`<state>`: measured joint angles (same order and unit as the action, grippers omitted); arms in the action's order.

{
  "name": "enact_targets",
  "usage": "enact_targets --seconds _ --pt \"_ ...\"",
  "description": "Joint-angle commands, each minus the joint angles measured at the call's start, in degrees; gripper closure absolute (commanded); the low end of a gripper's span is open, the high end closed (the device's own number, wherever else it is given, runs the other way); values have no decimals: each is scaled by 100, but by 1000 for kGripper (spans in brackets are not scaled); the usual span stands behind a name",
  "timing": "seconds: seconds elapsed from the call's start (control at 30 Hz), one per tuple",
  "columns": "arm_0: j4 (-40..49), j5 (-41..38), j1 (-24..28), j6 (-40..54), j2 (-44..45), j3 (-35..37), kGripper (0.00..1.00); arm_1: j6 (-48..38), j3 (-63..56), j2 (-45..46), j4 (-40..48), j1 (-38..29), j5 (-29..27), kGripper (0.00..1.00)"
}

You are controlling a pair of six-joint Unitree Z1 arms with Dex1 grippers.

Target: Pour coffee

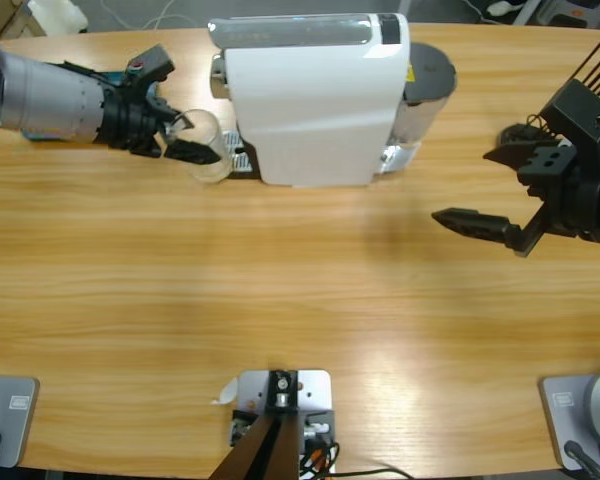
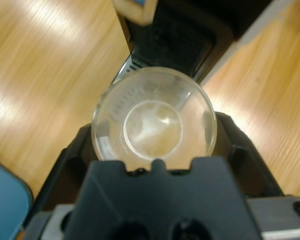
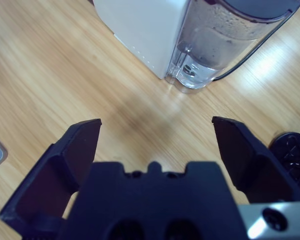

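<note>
The clear glass cup (image 1: 208, 148) sits in the upper left of the high view, at the left foot of the white coffee machine (image 1: 315, 100), over the edge of the machine's dark drip tray (image 1: 242, 160). The left gripper (image 1: 180, 140) reaches in from the left edge of that view and has its two black jaws closed against the cup's sides, one above and one below it in the frame.

The left wrist view looks straight down into the cup (image 2: 154, 120). Its round rim and pale bottom fill the middle of the frame, with a faint whitish film inside; whether any liquid is in it cannot be told. A black jaw presses on each side of the glass, and the slotted tray (image 2: 132, 67) and the machine's dark recess (image 2: 175, 35) lie just beyond the rim at the top of the frame. None of this inner detail shows from above.

The right gripper (image 1: 505, 195) is at the right edge of the high view, well apart from the machine, over the bare wooden table (image 1: 280, 300). Its jaws are spread wide and hold nothing. The right wrist view confirms the gap, with table wood between the jaws, and shows the machine's clear water tank (image 3: 225, 45) at the upper right, a thin dark cable (image 3: 255, 50) trailing from it, and a black round part (image 3: 292, 150) at the right edge.
</note>
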<state>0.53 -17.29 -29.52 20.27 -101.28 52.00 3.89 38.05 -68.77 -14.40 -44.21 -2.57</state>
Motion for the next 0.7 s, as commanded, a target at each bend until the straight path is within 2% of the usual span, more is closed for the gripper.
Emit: enact_targets --seconds 0.03,0.23,0.5,0.7 --pt "-27 516 601 -218 589 -322 1000 -64 -122 -102 65 -61 99 0" --pt "-85 665 1204 -756 682 -352 1000 -55 -124 -109 60 -61 99 0" --pt "-577 1029 2231 -1536 343 -266 1000 -55 -122 -202 42 -70 99 0" --pt "-616 1228 2488 -1684 -371 209 1000 -55 -131 -311 40 -70 97 0"
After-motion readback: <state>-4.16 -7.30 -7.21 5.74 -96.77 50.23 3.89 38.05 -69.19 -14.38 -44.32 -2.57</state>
